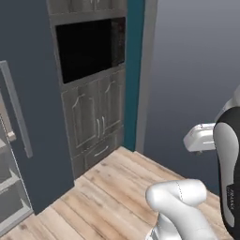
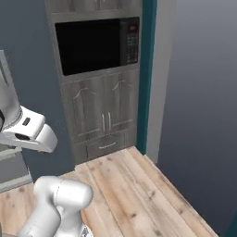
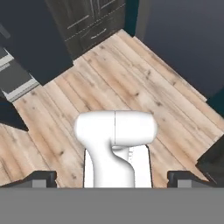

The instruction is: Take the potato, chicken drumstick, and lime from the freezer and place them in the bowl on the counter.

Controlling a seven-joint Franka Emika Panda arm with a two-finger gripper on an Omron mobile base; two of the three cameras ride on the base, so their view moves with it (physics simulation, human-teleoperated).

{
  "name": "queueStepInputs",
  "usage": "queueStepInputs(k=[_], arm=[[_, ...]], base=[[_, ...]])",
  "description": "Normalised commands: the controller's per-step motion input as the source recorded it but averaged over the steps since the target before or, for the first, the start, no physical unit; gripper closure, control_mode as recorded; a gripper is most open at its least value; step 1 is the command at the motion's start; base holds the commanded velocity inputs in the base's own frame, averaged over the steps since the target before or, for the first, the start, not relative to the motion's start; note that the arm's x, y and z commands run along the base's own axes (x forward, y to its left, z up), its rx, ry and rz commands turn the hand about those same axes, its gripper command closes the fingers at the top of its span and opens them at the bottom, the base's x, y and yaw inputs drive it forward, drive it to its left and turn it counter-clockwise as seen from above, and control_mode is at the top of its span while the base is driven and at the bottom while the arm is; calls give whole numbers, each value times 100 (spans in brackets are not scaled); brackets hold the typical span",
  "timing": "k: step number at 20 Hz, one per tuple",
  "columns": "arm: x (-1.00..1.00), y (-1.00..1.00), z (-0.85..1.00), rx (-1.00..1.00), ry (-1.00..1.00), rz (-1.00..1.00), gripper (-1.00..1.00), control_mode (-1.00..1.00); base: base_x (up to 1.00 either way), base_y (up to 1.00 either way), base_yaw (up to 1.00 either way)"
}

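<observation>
A: Quick look. Where's the gripper (image 3: 112, 177) pointing?

B: Straight down at the wood floor (image 3: 144, 87), w/ the two finger tips poking up at the bottom corners of the hand view. Jaws wide apart, nothing btwn them. Makes sense, I'd say: nothing to grab yet, so they sit ready.

A: And the freezer?

B: Off to the left. In the left base view the freezer (image 1: 11, 187) shows pale grey shelves at the edge, closed door beside them w/ a long grey bar. Hand view catches a shelf corner too, upper left. Can't see what's on the shelves from here.

A: Potato, drumstick, lime?

B: Can't spot any of 'em. Prob. inside the freezer, but that's a guess. Bowl and tabletop can't be made out either.

A: What's dead ahead then?

B: Dark grey cabinet (image 2: 102, 115) w/ a black microwave (image 2: 97, 44) built in above, teal strip beside it. Not the target.

A: So progress?

B: Early, by my read. Nothing held, arm tucked up high over the base. Next it'd need to face the freezer shelves and reach in.
</observation>
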Motion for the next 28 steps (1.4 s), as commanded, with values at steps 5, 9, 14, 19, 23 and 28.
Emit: queueStepInputs(k=[5, 9, 14, 19, 23, 28], arm=[[0, 0, 0, 0, 0, 0, -100, 100], [0, 0, 0, 0, 0, 0, -100, 100], [0, 0, 0, 0, 0, 0, -100, 100], [0, 0, 0, 0, 0, 0, -100, 100], [0, 0, 0, 0, 0, 0, -100, 100], [0, 0, 0, 0, 0, 0, -100, 100]], base=[[60, -48, 70], [64, -55, 67], [74, -36, 65], [86, 15, 47], [84, 39, 38], [70, 20, 23]])
